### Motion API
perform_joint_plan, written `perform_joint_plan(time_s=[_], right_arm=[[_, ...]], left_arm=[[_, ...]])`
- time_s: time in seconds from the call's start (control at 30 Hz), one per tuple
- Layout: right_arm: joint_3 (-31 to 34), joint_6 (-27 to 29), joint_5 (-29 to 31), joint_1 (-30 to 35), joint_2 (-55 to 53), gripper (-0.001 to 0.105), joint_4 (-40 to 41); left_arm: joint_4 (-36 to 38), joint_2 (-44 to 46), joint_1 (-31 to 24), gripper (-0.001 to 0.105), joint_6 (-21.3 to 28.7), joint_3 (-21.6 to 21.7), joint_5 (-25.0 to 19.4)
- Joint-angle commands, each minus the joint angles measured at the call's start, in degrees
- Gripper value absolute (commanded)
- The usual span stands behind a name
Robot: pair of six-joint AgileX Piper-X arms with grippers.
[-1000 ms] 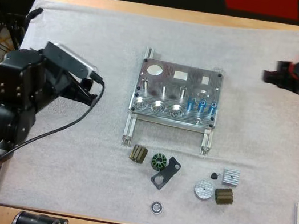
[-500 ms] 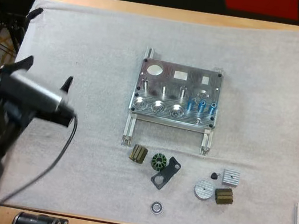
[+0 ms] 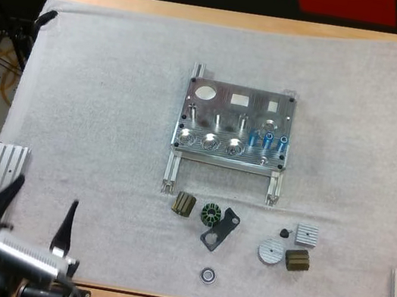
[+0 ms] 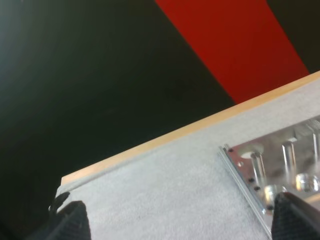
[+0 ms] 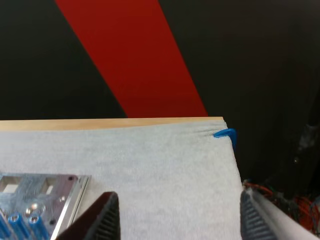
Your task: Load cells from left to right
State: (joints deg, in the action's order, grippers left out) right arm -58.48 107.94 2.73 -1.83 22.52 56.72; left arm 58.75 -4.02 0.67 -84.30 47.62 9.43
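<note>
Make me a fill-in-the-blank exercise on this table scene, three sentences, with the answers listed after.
1. The metal fixture holds ___ blue cylinders in a row.
2. The left gripper has its fingers ___.
3. In the high view, the fixture's round hole sits at its far ___ corner.

Missing words: three; open; left.
</note>
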Motion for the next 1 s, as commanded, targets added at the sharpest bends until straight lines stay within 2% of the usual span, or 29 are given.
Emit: perform_joint_plan(time_s=[0.0, 0.2, 0.3, 0.4, 0.5, 0.6, 0.77, 0.97], right_arm=[[1.4, 0.7, -0.4, 0.3, -2.7, 0.052, 0.7], [7.2, 0.7, -0.6, 0.3, -12.0, 0.052, 4.9], [9.2, 0.7, -1.6, 0.3, -16.2, 0.052, 6.3], [11.2, 0.2, -1.9, 0.3, -20.9, 0.052, 7.3], [13.2, -1.3, -1.7, 0.3, -25.6, 0.052, 8.3], [13.6, -3.7, -0.7, 0.3, -25.4, 0.052, 10.5], [16.8, -3.9, -1.6, 0.3, -25.6, 0.052, 8.2], [21.1, -3.9, -2.0, 0.3, -25.5, 0.052, 2.4]], left_arm=[[1.1, 3.1, 0.0, 0.072, -0.4, -0.5, -0.2], [5.0, 12.8, 0.0, 0.072, -0.5, -1.9, -0.2], [10.2, 12.7, -0.2, 0.072, -4.1, -0.6, -0.6], [10.6, 12.9, -0.2, 0.072, -8.1, -0.5, -1.1], [10.6, 12.9, -0.2, 0.072, -8.9, -0.5, -1.1], [10.8, 12.9, -0.2, 0.072, -8.9, -0.7, -1.1], [10.5, 12.9, -0.2, 0.072, -8.9, -1.9, -1.1], [8.2, 12.8, -0.2, 0.072, -8.9, -6.7, -1.1]])
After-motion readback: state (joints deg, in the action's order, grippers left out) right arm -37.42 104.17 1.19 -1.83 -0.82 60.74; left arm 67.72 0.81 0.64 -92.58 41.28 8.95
